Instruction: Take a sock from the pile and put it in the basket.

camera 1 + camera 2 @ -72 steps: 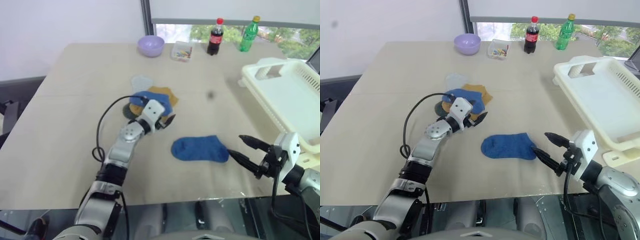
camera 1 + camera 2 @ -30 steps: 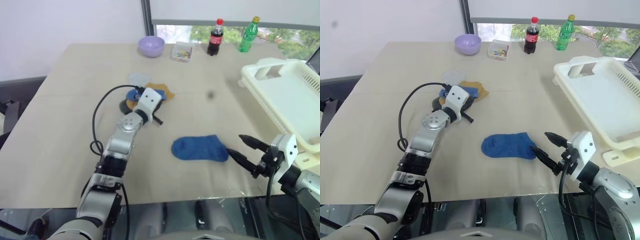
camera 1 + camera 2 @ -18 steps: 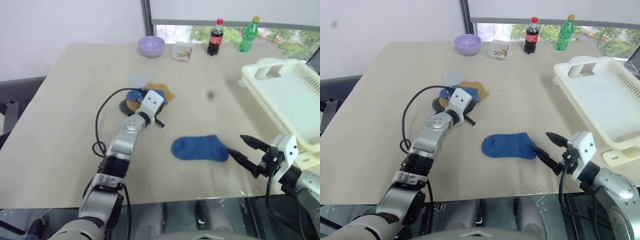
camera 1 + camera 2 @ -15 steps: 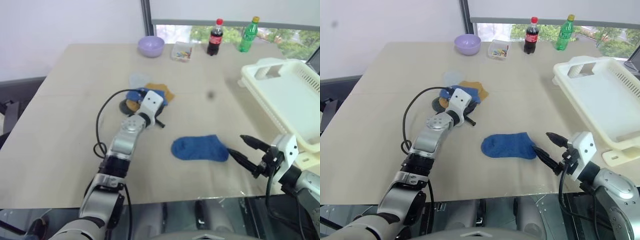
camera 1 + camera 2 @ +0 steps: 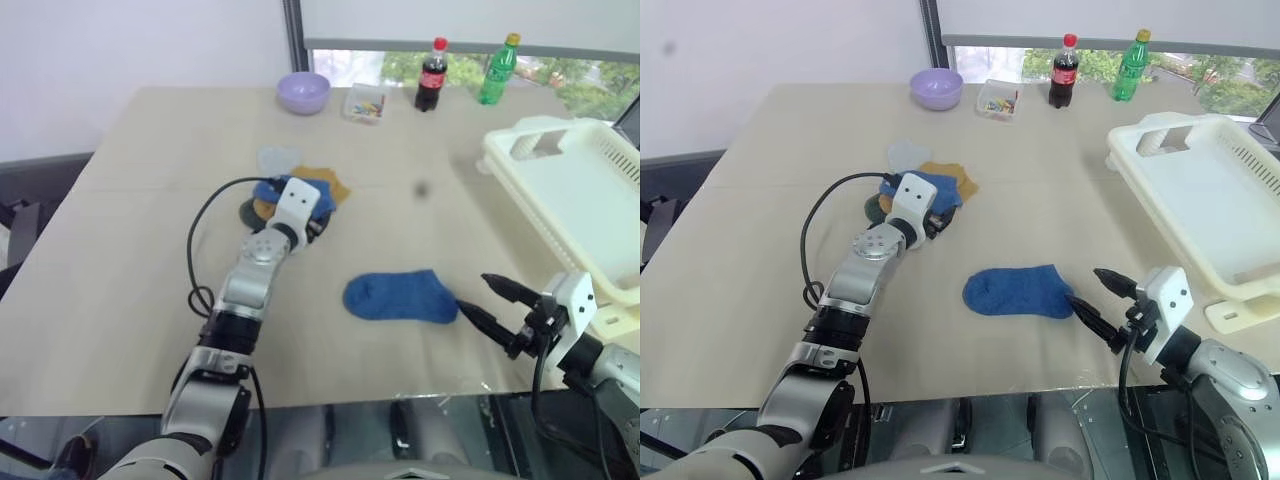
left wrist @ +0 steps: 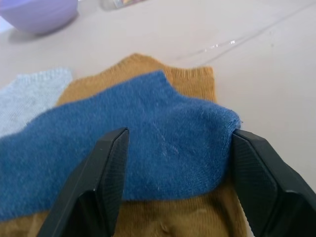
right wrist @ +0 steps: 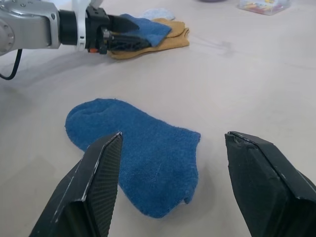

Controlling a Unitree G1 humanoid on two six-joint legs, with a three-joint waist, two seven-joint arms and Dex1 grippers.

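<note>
Fingers of your left gripper (image 6: 173, 173) have just closed in a little, straddling the royal-blue top sock of the mustard-and-blue sock pile (image 5: 297, 192) mid-table. Nothing gripped yet. Right gripper (image 5: 1096, 298) wide, empty, beside a loose blue sock (image 5: 1018, 291). White slotted plastic basket (image 5: 590, 205) waits at the table's right edge.

— Where's the left arm?
— Stretched forward over the table, left gripper (image 6: 175, 163) level, fingers spread apart.
— And the right?
— Drawn in low at the near right, right gripper (image 7: 170, 168) also spread, nothing between its fingers.
</note>
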